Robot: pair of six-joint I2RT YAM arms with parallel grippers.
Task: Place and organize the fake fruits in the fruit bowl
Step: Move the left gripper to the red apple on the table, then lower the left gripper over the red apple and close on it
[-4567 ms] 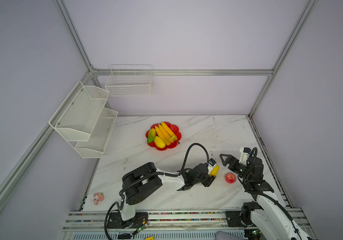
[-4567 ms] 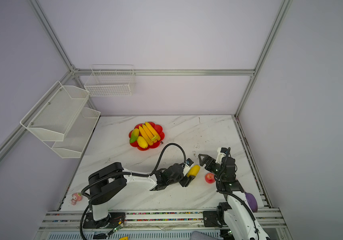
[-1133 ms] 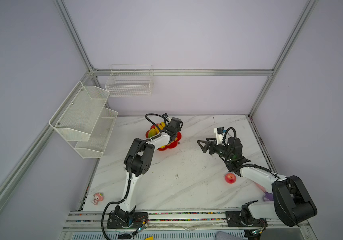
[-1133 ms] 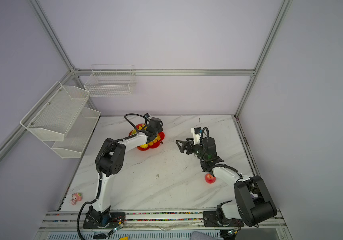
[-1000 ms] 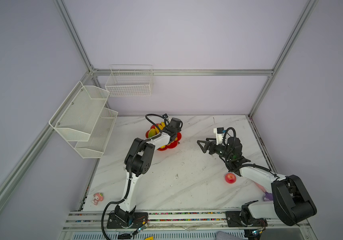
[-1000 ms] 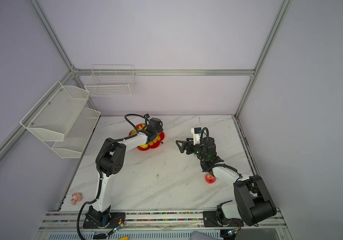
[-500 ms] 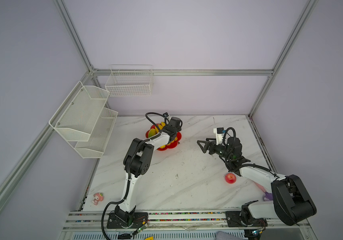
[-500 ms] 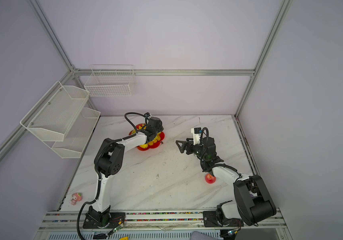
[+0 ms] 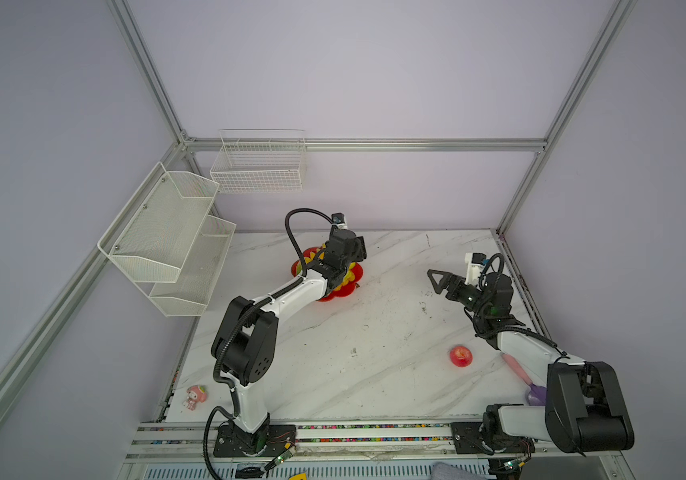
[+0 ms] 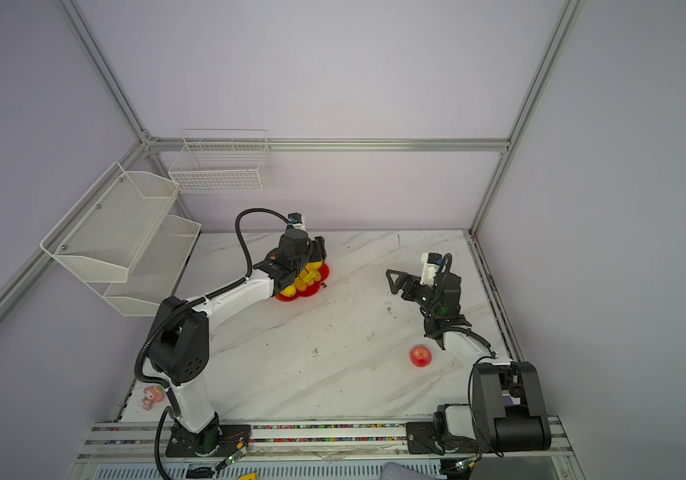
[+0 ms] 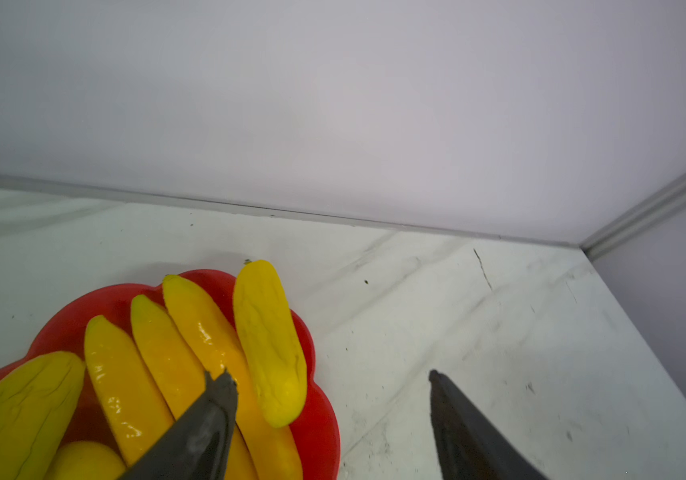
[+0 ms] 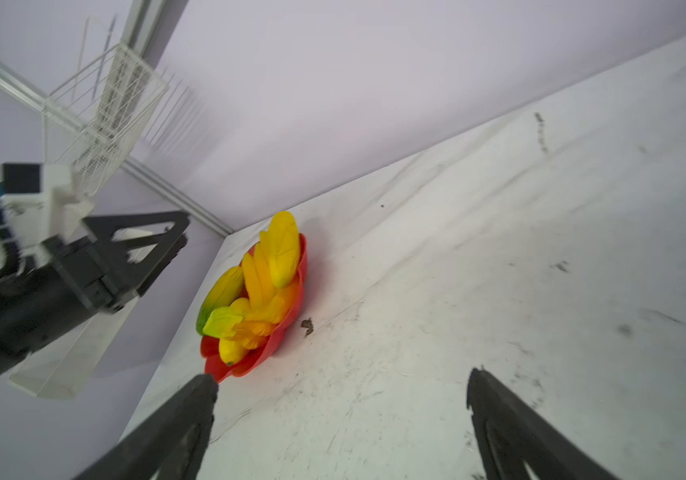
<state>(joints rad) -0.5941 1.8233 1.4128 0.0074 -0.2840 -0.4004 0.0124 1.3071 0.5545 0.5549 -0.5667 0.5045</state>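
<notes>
Yellow plastic oval fruit (image 11: pixel 268 332) lay in the red scalloped bowl (image 11: pixel 320 419); left fingers (image 11: pixel 208 424) spread, apparently to free it; right fingers (image 12: pixel 183 424) spread, empty.

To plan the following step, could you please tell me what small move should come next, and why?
Probably the left hand should draw back toward the small glossy red plastic apple. It is the only fruit lying on the white marble table, outside the red flower-shaped plastic bowl, and that hand is open and empty.
</notes>
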